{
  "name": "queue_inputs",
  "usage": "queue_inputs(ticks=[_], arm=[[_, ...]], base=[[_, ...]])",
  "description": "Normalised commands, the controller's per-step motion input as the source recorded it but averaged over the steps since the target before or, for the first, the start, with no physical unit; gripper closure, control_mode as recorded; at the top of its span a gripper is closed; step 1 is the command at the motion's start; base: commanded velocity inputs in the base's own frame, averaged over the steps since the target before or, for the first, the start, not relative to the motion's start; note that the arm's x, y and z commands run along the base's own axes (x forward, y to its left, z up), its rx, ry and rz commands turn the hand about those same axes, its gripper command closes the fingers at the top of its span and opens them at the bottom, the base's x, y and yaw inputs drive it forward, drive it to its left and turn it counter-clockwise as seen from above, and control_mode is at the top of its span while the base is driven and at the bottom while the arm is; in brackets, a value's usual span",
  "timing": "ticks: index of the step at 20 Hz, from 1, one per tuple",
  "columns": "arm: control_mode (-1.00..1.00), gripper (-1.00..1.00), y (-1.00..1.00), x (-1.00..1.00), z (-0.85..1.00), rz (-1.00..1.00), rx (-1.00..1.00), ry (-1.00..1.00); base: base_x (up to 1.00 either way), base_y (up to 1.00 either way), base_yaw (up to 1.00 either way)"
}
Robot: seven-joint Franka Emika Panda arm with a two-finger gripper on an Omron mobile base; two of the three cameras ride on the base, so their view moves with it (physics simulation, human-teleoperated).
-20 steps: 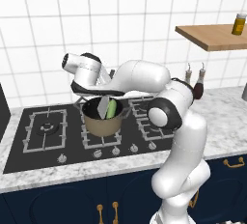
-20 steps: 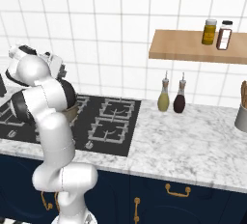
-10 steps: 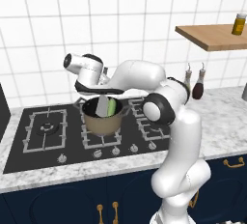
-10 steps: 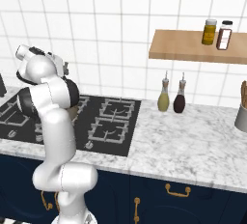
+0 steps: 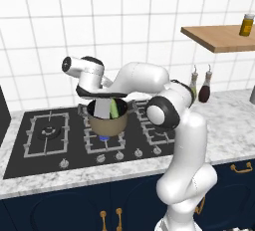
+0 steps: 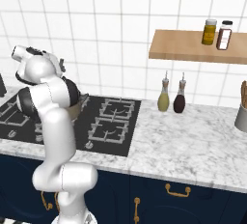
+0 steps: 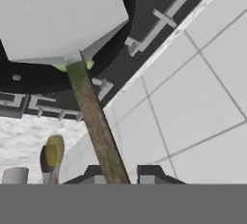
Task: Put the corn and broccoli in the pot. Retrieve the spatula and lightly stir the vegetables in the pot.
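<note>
A tiled kitchen wall backs the hob in the left base view, where the pot is seen with the spatula blade and corn inside. In the hand view the claw is pinched on the spatula's handle, which runs straight away to the blade.

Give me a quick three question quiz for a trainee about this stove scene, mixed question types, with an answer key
1. True or false: the pot sits on the hob.
2. What is the gripper closed on? A) a bottle B) the spatula handle C) a pot handle
3. Fill in: the green thing leaning inside the pot is the ____.

Key:
1. True.
2. B; the handle runs up between the fingertips in the hand view, the blade over the pot.
3. corn.
</note>
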Motion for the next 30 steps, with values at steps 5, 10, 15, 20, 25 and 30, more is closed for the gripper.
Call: queue_inputs(ticks=[5,10,15,20,25,30], arm=[[-1.00,1.00,0.07,-0.40,-0.15,0.01,0.04,-0.04],[-1.00,1.00,0.00,-0.12,-0.87,0.00,-0.06,0.08],[-1.00,1.00,0.00,0.00,-0.87,0.00,-0.36,0.03],[-1.00,1.00,0.14,-0.04,-0.10,0.00,-0.12,0.03],[-1.00,1.00,0.32,-0.21,-0.13,0.00,0.39,0.33],[-1.00,1.00,0.24,-0.75,-0.79,0.00,0.16,0.39]], base=[[0.00,0.00,0.00],[0.00,0.00,0.00],[0.00,0.00,0.00],[0.00,0.00,0.00],[0.00,0.00,0.00],[0.00,0.00,0.00]])
